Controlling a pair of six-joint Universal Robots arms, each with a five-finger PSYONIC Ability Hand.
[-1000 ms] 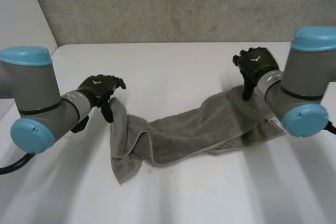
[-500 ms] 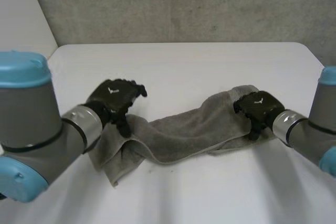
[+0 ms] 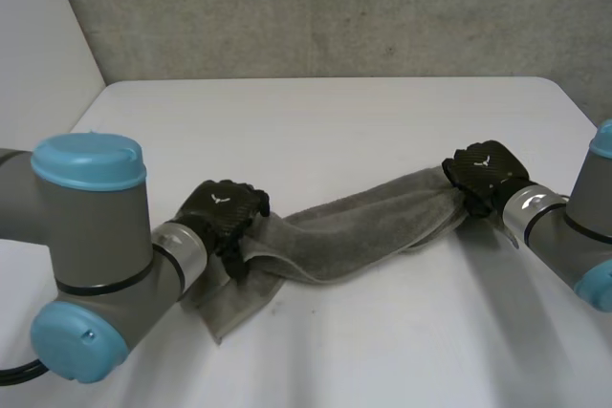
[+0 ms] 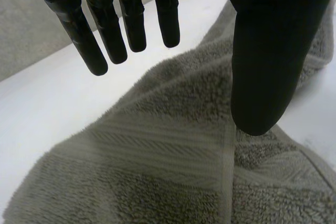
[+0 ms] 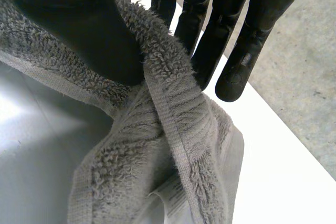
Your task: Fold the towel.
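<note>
towel: grey terry towel roped on the white counter between your hands | your right hand pinches its hem | your left hand is spread, towel end under its palm | likely soft, limp, light: take hemmed corners

The grey left arm with light-blue caps bends inward and ends in the black left hand. Its fingers hang straight and spread, well apart from the straight thumb. The right arm reaches in low, and the black right hand pinches a fold of the grey terry towel between thumb and fingers.
</note>
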